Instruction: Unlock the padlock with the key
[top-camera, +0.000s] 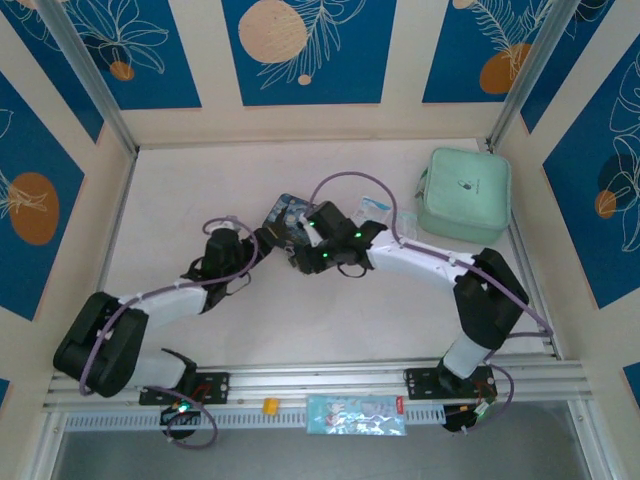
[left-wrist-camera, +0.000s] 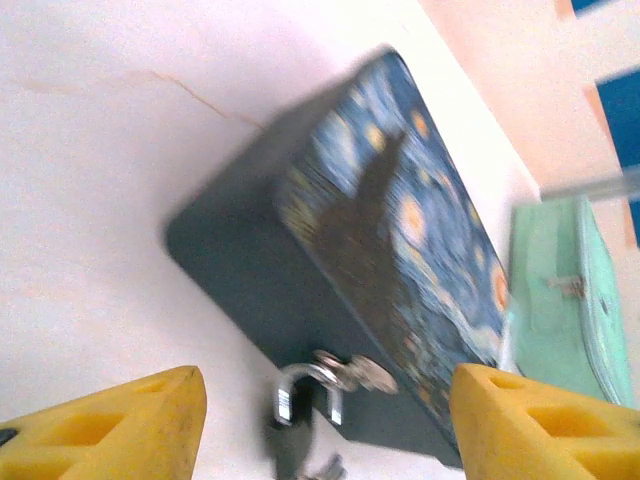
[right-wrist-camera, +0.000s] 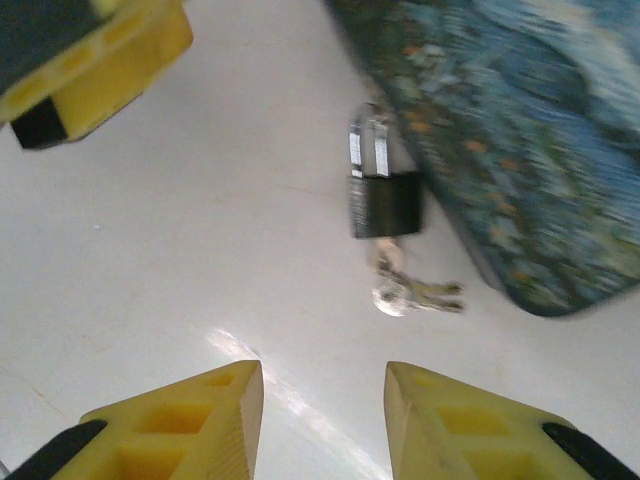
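White table (top-camera: 200, 190) walled by blue-and-cream panels (top-camera: 310, 50), a mint case (top-camera: 463, 193) far right. The painted tin (left-wrist-camera: 400, 230) lies mid-table. Left gripper (left-wrist-camera: 325, 385) and right gripper (right-wrist-camera: 322, 375) both gape empty beside it. The padlock (right-wrist-camera: 384, 203) hangs from the tin's edge, the key (right-wrist-camera: 400, 292) at its base, inserted or just touching, too blurred to tell. Left should steady the lock body; right pinches the key and turns.

Left arm (top-camera: 170, 300) reaches toward two o'clock, right arm (top-camera: 420, 262) toward nine; left gripper (left-wrist-camera: 325, 400) gapes wide, right gripper (right-wrist-camera: 322, 380) stands parted.
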